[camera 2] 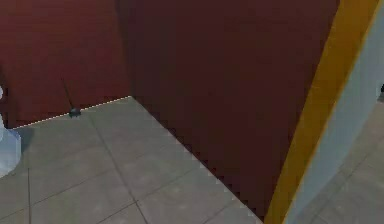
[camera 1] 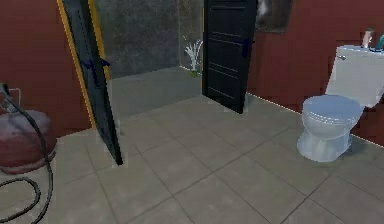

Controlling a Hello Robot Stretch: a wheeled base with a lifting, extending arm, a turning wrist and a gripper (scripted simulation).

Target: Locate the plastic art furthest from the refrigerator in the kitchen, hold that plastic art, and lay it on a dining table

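- While the robot stands on a bathroom's tiled floor [camera 1: 200, 180], where the plastic art lies, which way from the jaws and along what axis, cannot be told; nor can the jaws' own state.
- Nearest, at the forward view's left, a reddish round canister [camera 1: 20, 135] with a looping black hose [camera 1: 35, 190] sits by the dark red wall.
- At that view's right, a white toilet [camera 1: 325, 125] stands against the red wall.
- In the arm side view, a dark red wall [camera 2: 200, 90] looms close, with a yellow door frame [camera 2: 320, 110] at its right and a small dark thing [camera 2: 75, 112] at the wall's foot; reaching room there looks scant.
- Farther ahead, a yellow-edged dark door [camera 1: 90, 70] and a second dark door [camera 1: 228, 55] flank an opening onto a grey floor.
- Farthest, a white branching thing [camera 1: 192, 55] stands at a grey wall's foot.
- The search has hardly begun, by this reading: the kitchen lies elsewhere, the opening is the likely way out, and both door edges call for a careful, centred passage.
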